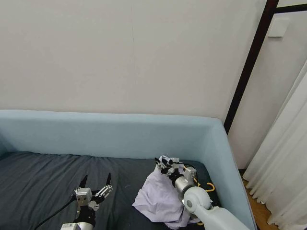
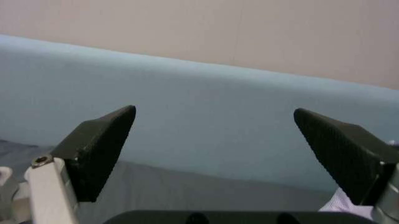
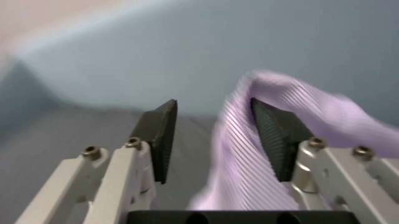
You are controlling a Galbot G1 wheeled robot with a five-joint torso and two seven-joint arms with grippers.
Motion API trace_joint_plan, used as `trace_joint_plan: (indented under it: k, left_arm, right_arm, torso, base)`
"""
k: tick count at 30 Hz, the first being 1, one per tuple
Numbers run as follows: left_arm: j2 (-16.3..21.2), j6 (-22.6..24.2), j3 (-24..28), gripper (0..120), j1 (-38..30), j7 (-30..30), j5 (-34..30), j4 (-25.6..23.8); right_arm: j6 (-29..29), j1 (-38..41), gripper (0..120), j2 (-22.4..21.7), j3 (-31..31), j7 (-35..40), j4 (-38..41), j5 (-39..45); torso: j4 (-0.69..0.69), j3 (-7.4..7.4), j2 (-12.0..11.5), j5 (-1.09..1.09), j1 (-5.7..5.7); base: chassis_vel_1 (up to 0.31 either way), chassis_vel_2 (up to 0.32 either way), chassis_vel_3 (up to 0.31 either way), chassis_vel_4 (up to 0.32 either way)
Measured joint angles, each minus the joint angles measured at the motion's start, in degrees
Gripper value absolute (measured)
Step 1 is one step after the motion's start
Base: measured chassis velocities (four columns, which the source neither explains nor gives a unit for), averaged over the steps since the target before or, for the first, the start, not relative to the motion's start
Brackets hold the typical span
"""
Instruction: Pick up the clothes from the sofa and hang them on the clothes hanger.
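Observation:
A crumpled lavender striped shirt (image 1: 158,196) lies on the right part of the sofa's dark grey seat (image 1: 43,177). My right gripper (image 1: 166,165) is at the garment's upper edge, close to the backrest. In the right wrist view its fingers (image 3: 159,135) stand apart, and a fold of the lavender cloth (image 3: 240,154) rises between them, lying against one finger; the right gripper (image 3: 213,101) is open. My left gripper (image 1: 97,176) hovers open over bare seat left of the shirt, with nothing between its fingers (image 2: 100,144).
The light blue backrest (image 1: 110,134) runs behind the seat and turns into a side arm (image 1: 225,163) at the right. A yellow hooked piece (image 1: 209,187) lies by my right arm. A white curtain (image 1: 283,163) hangs beyond the sofa.

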Motion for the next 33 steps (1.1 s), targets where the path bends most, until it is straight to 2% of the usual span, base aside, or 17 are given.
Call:
trace_joint_plan:
  k: [1, 2, 3, 4, 6, 9, 10, 13, 15, 17, 19, 23, 33]
  left_arm:
    - [0.0, 0.0, 0.1, 100, 0.0, 0.0, 0.0, 0.0]
    - [0.0, -0.1, 0.3, 100, 0.0, 0.0, 0.1, 0.0]
    - [-0.1, -0.2, 0.4, 100, 0.0, 0.0, 0.1, 0.0]
    - [-0.1, -0.2, 0.4, 100, 0.0, 0.0, 0.1, 0.0]
    - [-0.1, -0.3, 0.6, 100, 0.0, 0.0, 0.2, 0.0]
    - [-0.1, -0.4, 0.9, 100, -0.1, 0.0, 0.4, 0.2]
    - [-0.1, -0.4, 0.9, 100, -0.1, 0.0, 0.4, 0.2]
    - [-0.2, -0.4, 1.3, 100, -0.2, 0.0, 0.5, 0.2]
    - [-0.2, -0.4, 1.3, 100, -0.2, 0.0, 0.5, 0.2]
    - [-0.2, -0.5, 1.3, 100, -0.3, 0.0, 0.5, 0.2]
    - [-0.1, -0.8, 1.0, 100, -0.3, -0.1, 0.5, 0.1]
    - [0.2, -1.1, 0.7, 100, -0.2, -0.2, 0.5, 0.1]
    - [-0.1, -1.3, 1.1, 100, -0.4, -0.3, 0.7, 0.5]
  right_arm:
    - [-3.7, -0.4, 56, -0.5, 0.3, 3.6, 0.6, -1.0]
    - [-10.6, -0.9, 59, -1.2, 0.9, 11.0, 2.1, 0.0]
    - [-14.7, -1.4, 64, -1.7, 1.6, 15.3, 3.1, 2.3]
    - [-14.7, -1.4, 64, -1.7, 1.6, 15.3, 3.1, 2.3]
    - [-19.4, -3.8, 74, -2.9, 4.0, 17.9, 5.1, 5.2]
    - [-22.2, -6.6, 86, -4.9, 6.2, 17.2, 7.5, 6.9]
    - [-22.2, -6.6, 86, -4.9, 6.2, 17.2, 7.5, 6.9]
    - [-22.4, -8.5, 98, -6.5, 8.0, 17.2, 9.1, 8.3]
    - [-22.3, -9.0, 98, -6.8, 8.8, 17.2, 9.5, 9.2]
    - [-21.6, -10.7, 100, -7.4, 11.0, 17.5, 10.7, 12.3]
    - [-19.6, -13.4, 100, -7.6, 14.4, 17.6, 12.1, 19.4]
    - [-17.5, -16.9, 100, -7.6, 17.1, 16.2, 11.9, 23.4]
    - [-16.3, -20.8, 100, -4.7, 18.2, 8.6, 7.7, 19.6]
  torso:
    - [0.00, 0.00, 0.0, 0.00, 0.00]
    - [-0.01, 0.01, 0.0, 0.00, 0.01]
    - [-0.02, 0.00, 0.0, 0.00, 0.00]
    - [-0.02, 0.00, 0.0, 0.00, 0.00]
    - [0.00, 0.00, 0.0, 0.01, 0.00]
    - [-0.02, 0.00, 0.0, 0.01, 0.00]
    - [-0.02, 0.00, 0.0, 0.01, 0.00]
    - [0.00, 0.00, 0.0, 0.02, 0.00]
    - [0.00, 0.00, 0.0, 0.01, -0.01]
    - [0.00, 0.00, 0.0, 0.01, 0.00]
    - [0.00, 0.00, 0.0, 0.01, 0.00]
    - [-0.01, 0.00, 0.0, 0.01, 0.00]
    - [-0.01, 0.00, 0.0, 0.01, 0.00]
  base:
    - [0.000, 0.000, 0.000, 0.000]
    - [0.000, 0.000, 0.000, 0.000]
    - [0.000, 0.000, 0.000, 0.000]
    - [0.000, 0.000, 0.000, 0.000]
    - [0.000, 0.000, 0.000, 0.000]
    - [0.000, 0.000, 0.000, 0.000]
    - [0.000, 0.000, 0.000, 0.000]
    - [0.000, 0.000, 0.000, 0.000]
    - [0.000, 0.000, 0.000, 0.000]
    - [0.000, 0.000, 0.000, 0.000]
    - [0.000, 0.000, 0.000, 0.000]
    - [0.000, 0.000, 0.000, 0.000]
    - [0.000, 0.000, 0.000, 0.000]
